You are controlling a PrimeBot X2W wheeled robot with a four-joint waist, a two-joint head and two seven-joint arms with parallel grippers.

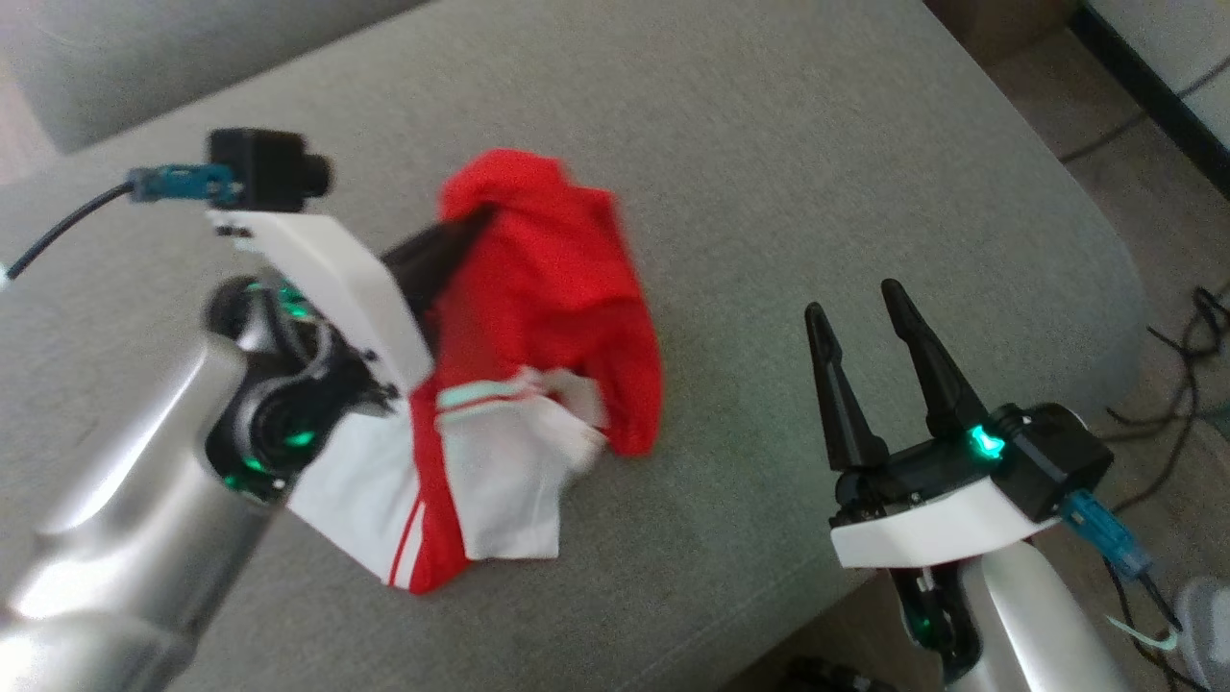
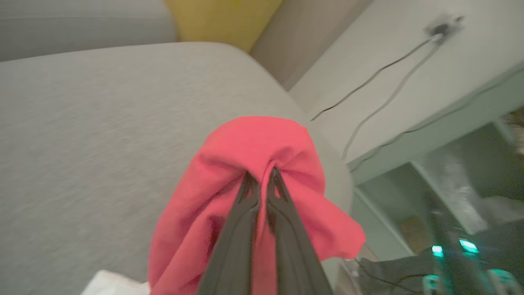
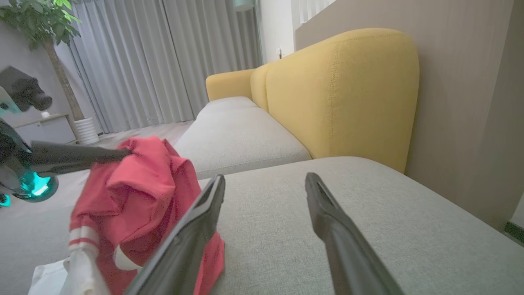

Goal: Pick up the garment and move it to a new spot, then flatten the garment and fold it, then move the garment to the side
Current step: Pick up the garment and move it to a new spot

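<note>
Grey sofa under garment, ylw backrest

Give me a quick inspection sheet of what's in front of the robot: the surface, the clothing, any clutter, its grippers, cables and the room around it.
Surface: grey sofa cushion, plain fabric around the clothing.
Job's things: red and white garment, bunched, not yet flattened or folded; its red part is raised.
Clutter: nothing seen.
Grippers: left gripper shut on the garment's red fabric; right gripper open, apart from the garment, holding nothing.
Cables: dark cables on the floor beside the sofa.
Surroundings: yellow backrest, grey curtains, potted plant.
</note>
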